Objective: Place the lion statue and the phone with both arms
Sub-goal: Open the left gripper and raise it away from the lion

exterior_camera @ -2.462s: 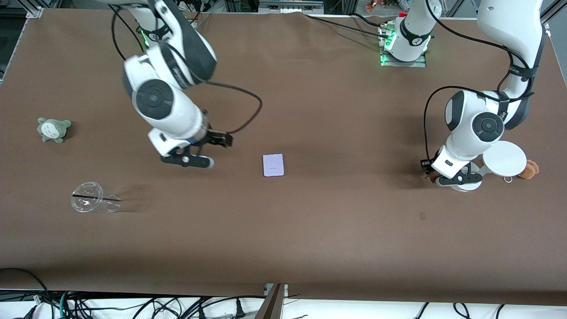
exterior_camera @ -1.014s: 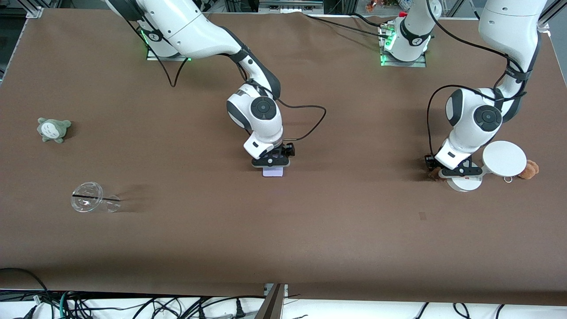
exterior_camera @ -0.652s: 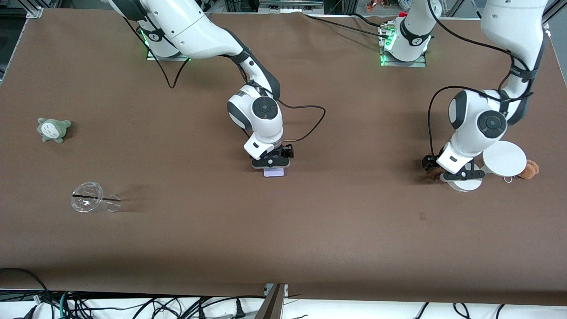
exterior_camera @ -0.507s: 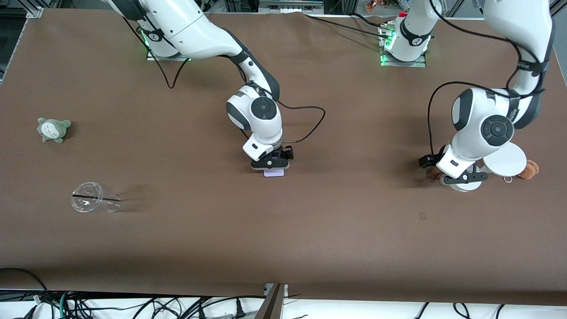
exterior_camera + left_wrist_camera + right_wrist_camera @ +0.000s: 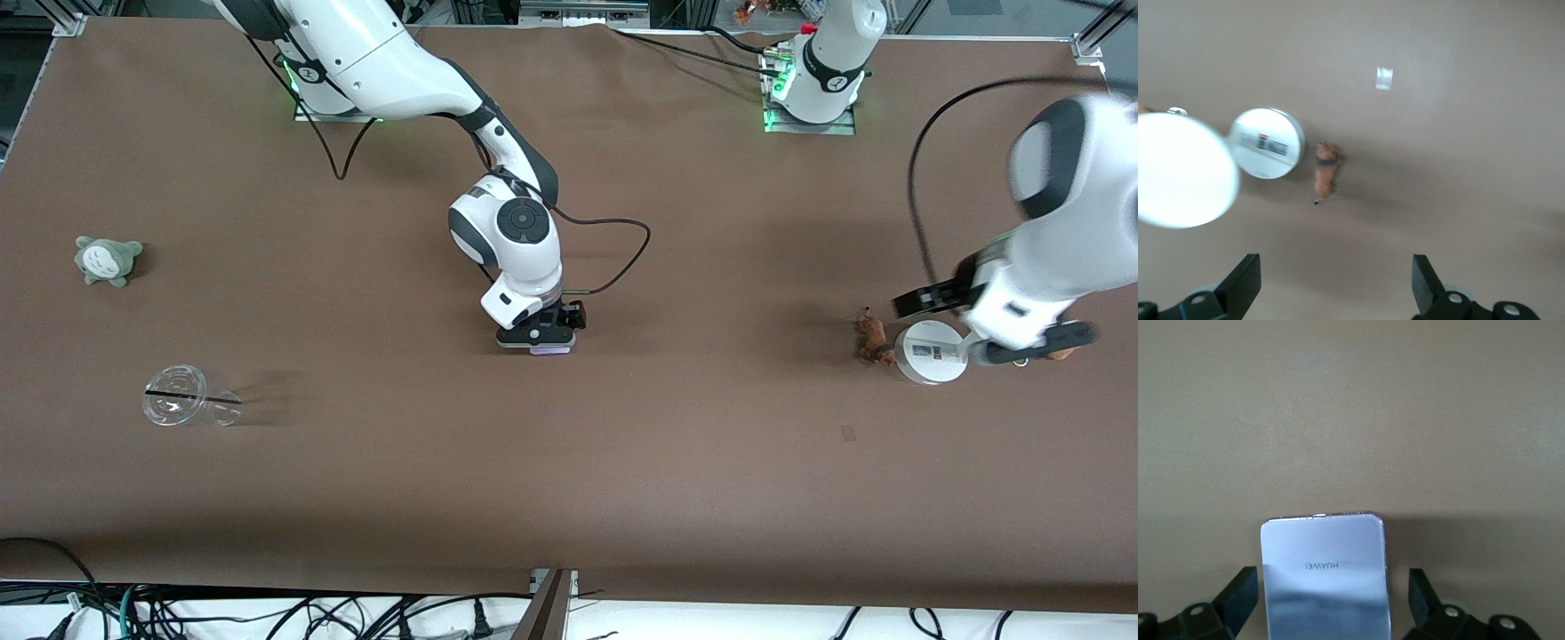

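Note:
The phone (image 5: pixel 1325 580), a pale lavender rectangle, lies flat at the table's middle. My right gripper (image 5: pixel 538 338) is low over it and covers most of it in the front view, where only an edge (image 5: pixel 551 352) shows. In the right wrist view the gripper (image 5: pixel 1330 600) is open, with a finger on each side of the phone and a gap to each. The lion statue (image 5: pixel 869 341) lies on the table beside the white stand's base (image 5: pixel 929 354). My left gripper (image 5: pixel 1031 347) is raised over the stand. It is open and empty (image 5: pixel 1335 293), with the lion (image 5: pixel 1325 172) below it.
The stand's two discs (image 5: pixel 1266 143) show in the left wrist view. An orange-brown plush bear (image 5: pixel 1062 354) peeks out beside the stand. A grey-green plush (image 5: pixel 107 260) and a clear cup on its side (image 5: pixel 188 407) lie toward the right arm's end.
My right gripper came across and lowered around the phone. My left gripper rose from beside the lion and swung toward its own end of the table, uncovering the lion.

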`<state>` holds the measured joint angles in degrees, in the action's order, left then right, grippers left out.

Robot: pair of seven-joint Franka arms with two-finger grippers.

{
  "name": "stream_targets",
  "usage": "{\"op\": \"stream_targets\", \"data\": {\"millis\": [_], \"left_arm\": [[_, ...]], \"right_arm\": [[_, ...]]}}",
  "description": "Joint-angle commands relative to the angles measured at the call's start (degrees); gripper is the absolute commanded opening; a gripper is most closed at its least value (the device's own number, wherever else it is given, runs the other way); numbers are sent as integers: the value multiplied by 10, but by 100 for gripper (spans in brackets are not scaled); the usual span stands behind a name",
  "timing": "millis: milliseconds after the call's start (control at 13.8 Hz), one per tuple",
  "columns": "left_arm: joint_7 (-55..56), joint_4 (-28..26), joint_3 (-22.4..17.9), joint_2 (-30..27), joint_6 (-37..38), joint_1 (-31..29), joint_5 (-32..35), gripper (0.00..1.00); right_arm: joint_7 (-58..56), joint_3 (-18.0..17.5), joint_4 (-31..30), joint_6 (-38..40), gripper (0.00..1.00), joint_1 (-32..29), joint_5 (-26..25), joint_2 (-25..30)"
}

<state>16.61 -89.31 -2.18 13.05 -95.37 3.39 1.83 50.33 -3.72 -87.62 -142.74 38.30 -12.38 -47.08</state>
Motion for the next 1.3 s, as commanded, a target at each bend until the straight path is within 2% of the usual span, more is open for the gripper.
{"op": "stream_targets", "data": {"millis": [0, 217, 434, 507, 579, 869, 941, 1231], "left_arm": [[-15, 56, 0, -21, 49, -23, -18, 100], [-30, 88, -2, -30, 75, -36, -38, 100], [-33, 89, -1, -39, 109, -51, -39, 100], [-40, 88, 2, -40, 112, -59, -39, 100], [-48, 86, 2, -40, 112, -62, -39, 100], [-53, 91, 2, -29, 121, -63, -36, 100], [-53, 91, 2, -29, 121, -63, -38, 100], [-53, 91, 2, -29, 121, -63, -38, 100]], "right_arm": [[18, -1, 0, -30, 100, 2, -12, -14], [26, 3, 0, -45, 100, 5, -13, -21], [27, 4, -2, -45, 100, 5, -19, -22], [27, 4, -4, -44, 97, 5, -22, -22], [26, 12, -8, -44, 88, 5, -27, -22], [12, 13, -15, -39, 44, 3, -32, -17], [7, 18, -20, -32, 39, 2, -32, -13], [-56, 38, -26, 53, 39, -2, -31, 34]]}}
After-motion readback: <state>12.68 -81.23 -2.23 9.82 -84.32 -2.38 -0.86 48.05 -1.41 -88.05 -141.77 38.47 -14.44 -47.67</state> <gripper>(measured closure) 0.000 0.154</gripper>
